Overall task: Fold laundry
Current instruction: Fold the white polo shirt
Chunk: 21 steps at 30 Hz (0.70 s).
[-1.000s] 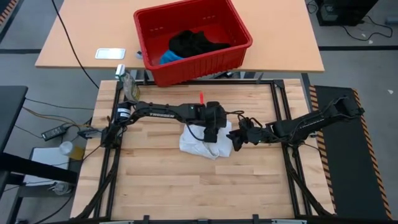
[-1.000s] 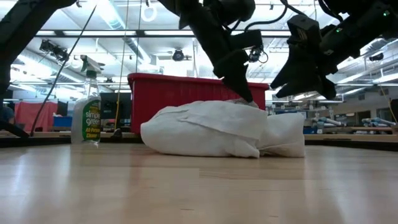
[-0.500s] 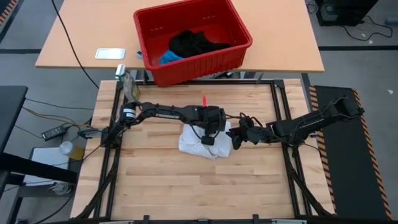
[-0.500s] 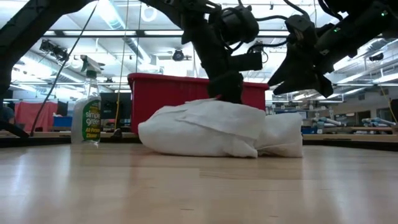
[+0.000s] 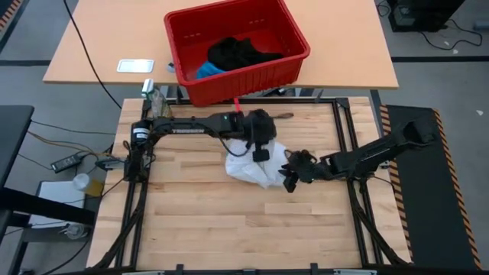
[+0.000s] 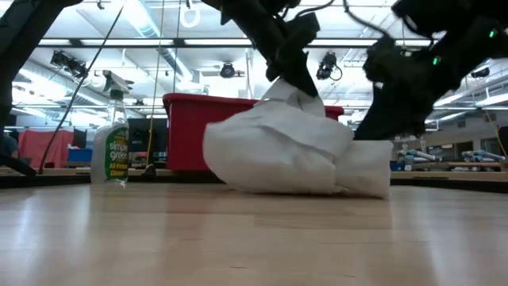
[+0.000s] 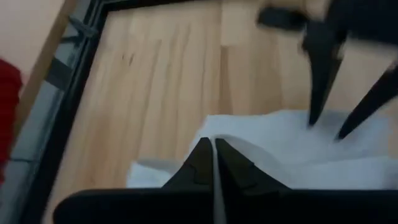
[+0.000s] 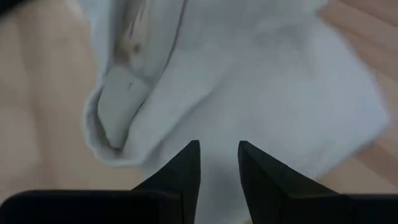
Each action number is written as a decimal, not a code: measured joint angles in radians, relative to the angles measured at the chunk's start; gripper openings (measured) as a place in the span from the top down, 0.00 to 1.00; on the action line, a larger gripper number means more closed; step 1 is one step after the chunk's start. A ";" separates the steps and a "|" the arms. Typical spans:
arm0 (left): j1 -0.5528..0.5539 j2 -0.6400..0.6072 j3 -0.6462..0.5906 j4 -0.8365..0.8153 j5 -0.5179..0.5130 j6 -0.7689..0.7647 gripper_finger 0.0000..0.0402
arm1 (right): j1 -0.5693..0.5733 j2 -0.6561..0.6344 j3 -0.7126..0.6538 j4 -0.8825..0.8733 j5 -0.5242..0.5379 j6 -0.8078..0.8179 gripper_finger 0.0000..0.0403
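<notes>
A crumpled white garment (image 5: 256, 169) lies at the table's middle, its underside (image 6: 302, 187) on the wood and its top drawn up into a peak. My left gripper (image 5: 260, 151) is shut on that peak, above the garment. My right gripper (image 5: 289, 177) stands open at the garment's right end, low over the cloth (image 8: 249, 81), fingers slanting down. A black garment (image 5: 237, 52) and a bright blue one (image 5: 208, 70) lie in the red basket (image 5: 229, 82) beyond the table's far edge. My left gripper pinches a raised fold at the garment's top (image 6: 290, 91) between its two shut fingers; in the left wrist view only a thin strip of cloth (image 7: 231, 134) shows at their tips. The fingers slant down from the left. The cloth hangs below them, its lower part on the table. My right gripper: whether its open fingers (image 8: 186, 165) touch the cloth, I cannot tell.
A spray bottle (image 6: 110, 147) stands at the table's far left corner. The red basket sits on a second table behind, with a small flat device (image 5: 135, 66) to its left. Bare wood lies to the left and near side of the garment.
My left gripper has taken hold of the white garment's top and risen toward the far edge. The garment's top has been drawn up into a peak and its left part pulled in toward the right, while its right end stays on the table. My right gripper has sunk toward the garment.
</notes>
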<state>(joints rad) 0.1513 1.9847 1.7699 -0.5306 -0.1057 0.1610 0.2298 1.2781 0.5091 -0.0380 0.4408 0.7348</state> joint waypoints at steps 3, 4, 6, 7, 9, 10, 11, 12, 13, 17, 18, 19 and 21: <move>0.020 0.002 0.001 -0.009 0.036 -0.123 1.00 | -0.009 0.105 0.000 0.062 0.006 -0.054 0.71; 0.025 0.004 -0.001 -0.014 0.063 -0.159 1.00 | -0.014 0.143 0.000 0.095 0.006 -0.054 0.71; 0.028 0.022 0.000 0.021 0.129 -0.168 1.00 | -0.025 0.212 0.000 0.178 -0.003 -0.055 0.72; 0.025 0.030 0.000 0.040 0.148 -0.158 1.00 | -0.031 0.246 0.000 0.230 -0.008 -0.065 0.72; 0.012 0.058 0.000 0.066 0.154 -0.137 1.00 | -0.045 0.308 0.000 0.351 -0.023 -0.104 0.72; 0.007 0.070 0.000 0.085 0.156 -0.130 1.00 | -0.052 0.333 0.000 0.409 -0.038 -0.124 0.72; 0.003 0.080 -0.001 0.091 0.156 -0.121 0.99 | -0.060 0.357 0.000 0.457 -0.060 -0.137 0.72; -0.001 0.086 -0.001 0.098 0.157 -0.115 0.99 | -0.067 0.374 0.000 0.493 -0.086 -0.141 0.72; -0.002 0.090 -0.001 0.109 0.156 -0.109 0.99 | -0.073 0.379 0.000 0.502 -0.121 -0.138 0.72; 0.003 0.099 -0.001 0.155 0.150 -0.081 0.99 | -0.061 0.336 -0.001 0.487 -0.196 -0.118 0.72; 0.003 0.100 -0.001 0.165 0.137 -0.073 0.99 | -0.051 0.314 -0.001 0.480 -0.194 -0.118 0.73; 0.006 0.100 -0.001 0.171 0.118 -0.064 0.99 | -0.041 0.287 -0.001 0.466 -0.185 -0.118 0.73; 0.013 0.100 -0.001 0.176 0.105 -0.060 0.99 | -0.023 0.229 0.000 0.420 -0.156 -0.112 0.75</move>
<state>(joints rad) 0.1645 2.0846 1.7691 -0.3550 -0.0007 0.1007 0.2068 1.5072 0.5087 0.3816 0.2846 0.6229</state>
